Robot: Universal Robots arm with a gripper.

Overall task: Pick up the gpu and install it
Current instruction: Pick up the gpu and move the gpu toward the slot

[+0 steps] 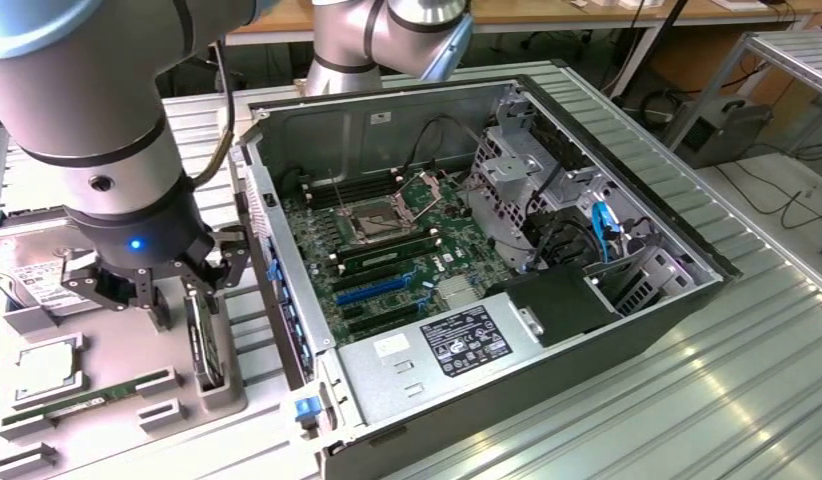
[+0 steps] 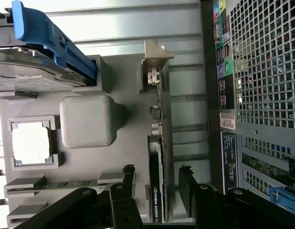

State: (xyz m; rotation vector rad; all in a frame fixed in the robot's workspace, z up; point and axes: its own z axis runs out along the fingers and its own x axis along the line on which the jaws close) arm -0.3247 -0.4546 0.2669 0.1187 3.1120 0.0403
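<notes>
**Fingers straddle the gpu**

Gripper (image 2: 156, 171) down low, fingers (image 2: 188, 186) spread either side of the gpu (image 2: 156, 205), not pinching it. The gpu stands on edge in its holder (image 1: 214, 385), at the case's (image 1: 371, 130) 8 o'clock in the exterior view. Risk, I'd say: an off-centre squeeze twists it and jams it in the holder. Count: one gpu, two fingers, one holder, one case.

gpu (image 2: 161, 157): stands inside our gripper (image 2: 157, 192), a gap beside each finger.
computer case (image 2: 267, 71): crowds us beyond one finger.
grey block (image 2: 88, 121): near, ahead of our other finger.
</notes>
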